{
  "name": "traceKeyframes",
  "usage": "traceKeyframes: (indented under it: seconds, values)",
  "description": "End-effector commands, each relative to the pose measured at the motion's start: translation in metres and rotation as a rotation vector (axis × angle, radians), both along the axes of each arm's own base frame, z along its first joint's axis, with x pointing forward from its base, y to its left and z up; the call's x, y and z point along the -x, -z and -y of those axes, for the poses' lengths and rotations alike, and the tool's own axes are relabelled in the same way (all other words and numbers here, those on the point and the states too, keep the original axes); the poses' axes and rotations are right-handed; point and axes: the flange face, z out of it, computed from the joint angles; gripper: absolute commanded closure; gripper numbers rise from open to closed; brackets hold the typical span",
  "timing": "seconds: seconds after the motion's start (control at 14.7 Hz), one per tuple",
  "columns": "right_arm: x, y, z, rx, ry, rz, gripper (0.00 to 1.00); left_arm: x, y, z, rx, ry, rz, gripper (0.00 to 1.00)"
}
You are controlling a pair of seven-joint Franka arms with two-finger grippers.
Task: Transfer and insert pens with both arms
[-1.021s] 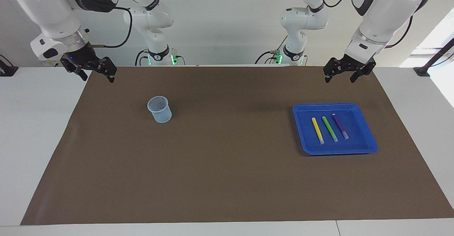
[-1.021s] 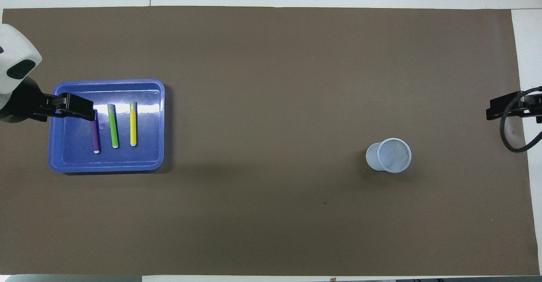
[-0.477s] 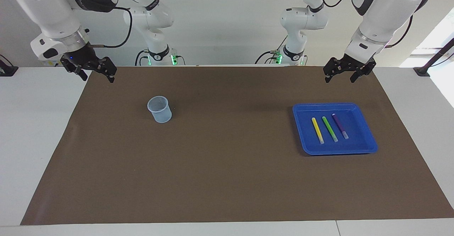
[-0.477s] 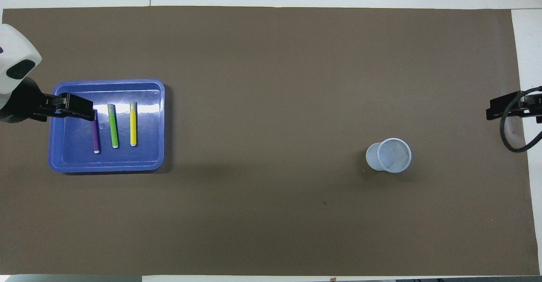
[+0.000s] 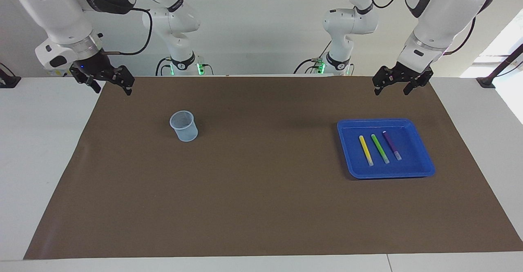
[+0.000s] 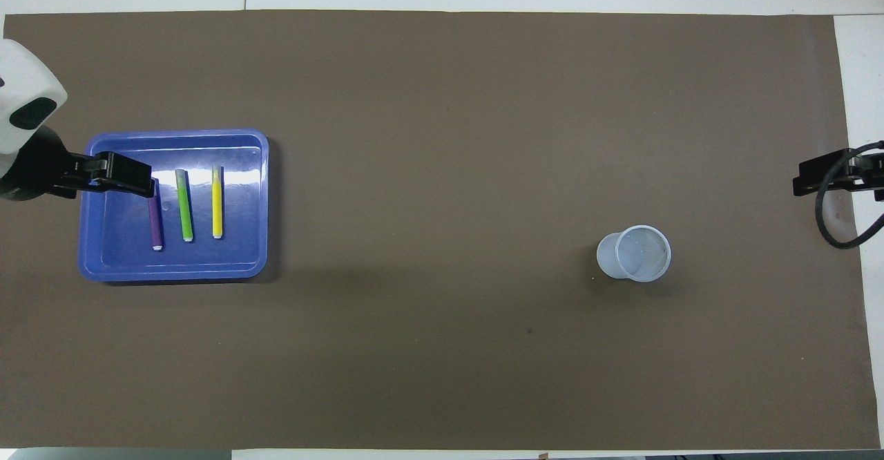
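Three pens lie side by side in a flat blue tray (image 5: 421, 166) toward the left arm's end: yellow (image 5: 366, 150), green (image 5: 380, 148), purple (image 5: 391, 145). They also show in the overhead view: yellow (image 6: 217, 202), green (image 6: 184, 206), purple (image 6: 155, 224). My left gripper (image 5: 391, 90) hangs open and empty, high above the mat, apart from the tray. In the overhead view the left gripper (image 6: 124, 175) covers the purple pen's cap end. My right gripper (image 5: 113, 90) waits open and empty, high over the mat's edge at the right arm's end, and shows in the overhead view (image 6: 825, 177).
A small pale-blue translucent cup (image 5: 183, 125) stands upright on the brown mat (image 5: 261, 190) toward the right arm's end; it also shows in the overhead view (image 6: 635, 253). White table shows around the mat. The tray (image 6: 173, 271) lies flat on the mat.
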Motion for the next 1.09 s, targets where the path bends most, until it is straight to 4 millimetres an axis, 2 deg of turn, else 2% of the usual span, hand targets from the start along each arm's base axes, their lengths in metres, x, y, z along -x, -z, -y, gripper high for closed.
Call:
traceKeyframes:
  seconds: [0.0, 0.14, 0.27, 0.54, 0.68, 0.82, 1.02]
  values:
    - [0.011, -0.002, 0.002, -0.016, -0.013, -0.025, 0.0, 0.007, -0.001, -0.002, -0.02, -0.013, 0.01, 0.0]
    - [0.016, 0.001, -0.001, -0.021, -0.024, -0.067, 0.0, 0.007, 0.0, -0.004, -0.019, -0.016, 0.011, 0.0]
    - [0.016, 0.0, -0.02, -0.02, -0.062, -0.072, 0.0, 0.007, 0.002, -0.012, -0.018, -0.022, 0.008, 0.0]
    - [0.016, -0.001, -0.024, -0.02, -0.079, -0.069, 0.0, 0.012, 0.01, -0.014, -0.02, -0.032, -0.001, 0.0]
    - [0.009, -0.002, -0.028, -0.024, -0.115, -0.023, 0.0, 0.016, 0.022, -0.015, -0.016, -0.026, 0.02, 0.0]
    - [0.008, -0.001, -0.031, -0.122, -0.089, -0.014, 0.0, 0.02, 0.035, -0.019, -0.012, -0.026, 0.049, 0.0]
    - [0.01, 0.001, -0.025, -0.278, 0.007, -0.007, 0.0, 0.019, 0.063, -0.039, -0.014, -0.053, 0.04, 0.0]
